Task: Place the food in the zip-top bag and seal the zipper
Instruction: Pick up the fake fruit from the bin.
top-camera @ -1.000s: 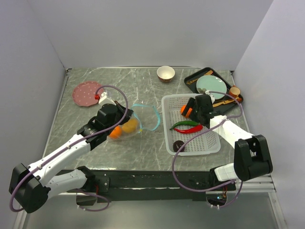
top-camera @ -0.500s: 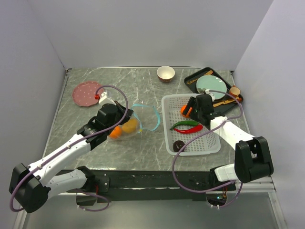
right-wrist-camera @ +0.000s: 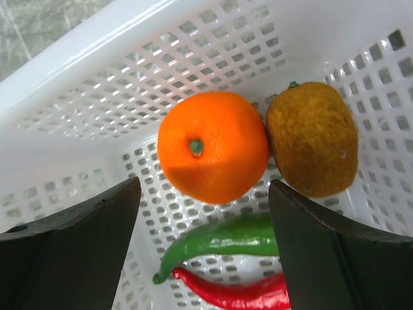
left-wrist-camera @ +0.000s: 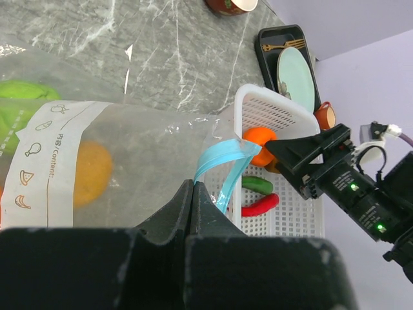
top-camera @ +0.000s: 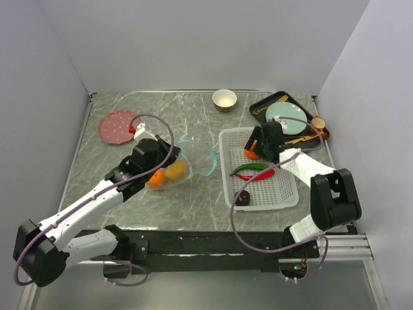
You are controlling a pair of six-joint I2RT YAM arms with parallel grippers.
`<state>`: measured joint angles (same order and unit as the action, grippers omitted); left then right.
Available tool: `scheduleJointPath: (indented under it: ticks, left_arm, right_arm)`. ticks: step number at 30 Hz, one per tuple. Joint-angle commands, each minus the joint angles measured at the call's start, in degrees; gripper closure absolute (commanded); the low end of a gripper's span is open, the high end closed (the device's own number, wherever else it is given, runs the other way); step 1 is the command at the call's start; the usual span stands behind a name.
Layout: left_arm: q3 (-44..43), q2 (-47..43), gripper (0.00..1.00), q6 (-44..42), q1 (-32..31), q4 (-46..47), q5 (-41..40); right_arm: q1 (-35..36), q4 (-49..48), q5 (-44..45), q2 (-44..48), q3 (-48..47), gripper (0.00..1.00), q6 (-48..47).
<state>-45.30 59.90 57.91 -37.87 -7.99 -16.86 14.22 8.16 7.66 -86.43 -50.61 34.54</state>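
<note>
Surface: grey marble table (top-camera: 193, 110) is carrying everything, w/ pale walls standing round it.
Basket: white perforated basket (top-camera: 227, 169) is sitting on table; all places below are given rel. to it.
R gripper: R gripper (right-wrist-camera: 203, 184) is hanging over basket's far end w/ jaws apart, one finger each side of orange and gripping nothing; can't tell if either finger is touching it.
Orange: orange (right-wrist-camera: 213, 145) is lying at basket's far end, stem mark facing up.
Kiwi: kiwi (right-wrist-camera: 313, 139) is lying in basket, touching orange.
Chilies: green chili (right-wrist-camera: 219, 245) and red chili (right-wrist-camera: 232, 290) are lying side by side mid-basket, just near side of orange.
Donut: dark donut piece (top-camera: 242, 197) is sitting in basket's near-L corner.
Bag: clear bag (top-camera: 193, 161) is lying on table just L of basket, mouth gaping toward it.
Zipper: teal zipper (left-wrist-camera: 222, 165) is looping open on bag's basket side, not sealed.
L gripper: L gripper (left-wrist-camera: 193, 187) is working L of basket, jaws together, clamped on bag's edge right by zipper.
In bag: 2nd orange (top-camera: 157, 178), yellow fruit (left-wrist-camera: 90, 171) and green fruit (left-wrist-camera: 22, 97) are showing thru film; white label (left-wrist-camera: 48, 161) is facing L wrist cam.
Other: bowl (top-camera: 224, 99) is standing beyond basket; black tray (top-camera: 258, 104) w/ teal plate (top-camera: 284, 116) is sitting beyond basket's far-R corner; pink plate (top-camera: 117, 126) is lying well L of basket.
</note>
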Motion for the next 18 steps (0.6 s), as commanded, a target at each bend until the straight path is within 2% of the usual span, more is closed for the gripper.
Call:
scheduleJointPath:
  ticks: [1,6,14,18]
  left_arm:
    - [-2.78,0.04,0.99,-0.87,0.51,0.43,-0.89]
    - [-2.6,-0.22,0.99,-0.96,0.86,0.43,-0.98]
    - [-2.25,0.13,0.99,-0.78,1.39,0.61,-0.01]
    - [-1.72,-0.4,0.99,-0.69,1.39,0.96,-0.01]
  right_arm:
    - [-0.24,-1.49,1.48,-2.33,-2.56,0.14,-1.23]
    - [-0.24,-1.22,1.04,-3.74,-2.92,0.17,-1.5]
    - [-0.33,-2.98,-2.38,-2.69,-0.9,0.39,-2.64]
    - [-0.24,-4.03,-4.93,-1.99,-0.28,0.39,-3.51]
